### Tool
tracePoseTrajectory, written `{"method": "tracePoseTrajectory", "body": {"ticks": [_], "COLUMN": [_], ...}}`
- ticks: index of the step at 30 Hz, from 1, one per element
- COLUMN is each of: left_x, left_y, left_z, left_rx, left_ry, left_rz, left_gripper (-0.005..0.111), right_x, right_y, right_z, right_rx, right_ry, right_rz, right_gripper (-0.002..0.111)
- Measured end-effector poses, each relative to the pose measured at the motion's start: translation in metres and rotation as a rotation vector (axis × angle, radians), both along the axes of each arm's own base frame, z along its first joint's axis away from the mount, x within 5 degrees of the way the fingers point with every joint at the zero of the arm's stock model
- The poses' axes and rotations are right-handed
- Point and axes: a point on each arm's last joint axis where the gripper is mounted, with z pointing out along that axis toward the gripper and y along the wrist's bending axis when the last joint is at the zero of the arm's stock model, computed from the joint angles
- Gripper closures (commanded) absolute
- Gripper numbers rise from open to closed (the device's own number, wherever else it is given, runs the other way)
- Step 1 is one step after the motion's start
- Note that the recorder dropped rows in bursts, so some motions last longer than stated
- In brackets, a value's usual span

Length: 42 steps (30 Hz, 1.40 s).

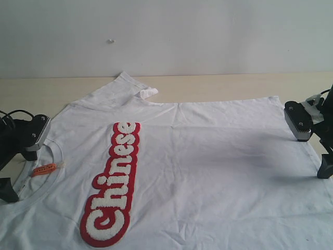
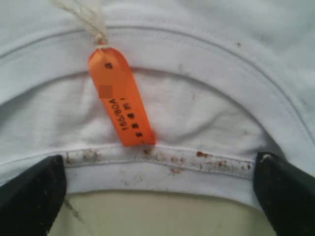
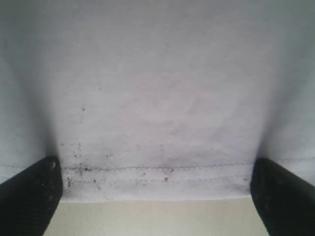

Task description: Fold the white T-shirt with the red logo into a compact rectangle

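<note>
Left tool (image 2: pixel 158 194) astride collar (image 2: pixel 162 169) of white T-shirt (image 2: pixel 206 113)

Black left gripper (image 1: pixel 22 164) and black right gripper (image 1: pixel 312 148): grey plates (image 1: pixel 301 124) with small screws, thin black cables (image 1: pixel 13 113), textured matte fingertips (image 3: pixel 29 196).

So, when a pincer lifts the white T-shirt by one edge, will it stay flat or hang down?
Probably floppy: the white T-shirt lies thin and wrinkled, so it should drape. The fuzzy red logo looks thicker, so that part may bend less easily.
</note>
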Motion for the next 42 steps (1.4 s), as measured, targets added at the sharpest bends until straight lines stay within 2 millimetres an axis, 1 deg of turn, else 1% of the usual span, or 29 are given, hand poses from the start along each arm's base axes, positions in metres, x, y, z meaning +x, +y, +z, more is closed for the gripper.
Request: {"method": "tracePoseTrajectory", "body": {"ticks": [19, 25, 37, 40, 42], "left_x": [0.0004, 0.0005, 0.0010, 0.0014, 0.0014], "left_y": [0.0000, -0.0001, -0.0010, -0.0011, -0.0011], "left_z": [0.0000, 0.0000, 0.0001, 0.0001, 0.0001], "left_rx": [0.000, -0.001, -0.011, -0.011, -0.011], "left_ry": [-0.004, -0.010, -0.011, -0.011, -0.010], "left_rz": [0.000, -0.035, 0.000, 0.030, 0.039], "left_gripper": [0.002, 0.002, 0.002, 0.005, 0.014], "right_x": [-0.0002, -0.0002, -0.0002, -0.0002, -0.0002], "right_y": [-0.0001, -0.0001, -0.0001, -0.0001, -0.0001], "right_z": [0.0000, 0.0000, 0.0000, 0.0000, 0.0000], "right_rx": [-0.001, -0.001, -0.001, -0.001, -0.001], "right_ry": [0.002, 0.002, 0.002, 0.002, 0.002], "right_rz": [0.001, 0.001, 0.001, 0.001, 0.001], "right_gripper": [0.003, 0.003, 0.003, 0.003, 0.003]}}
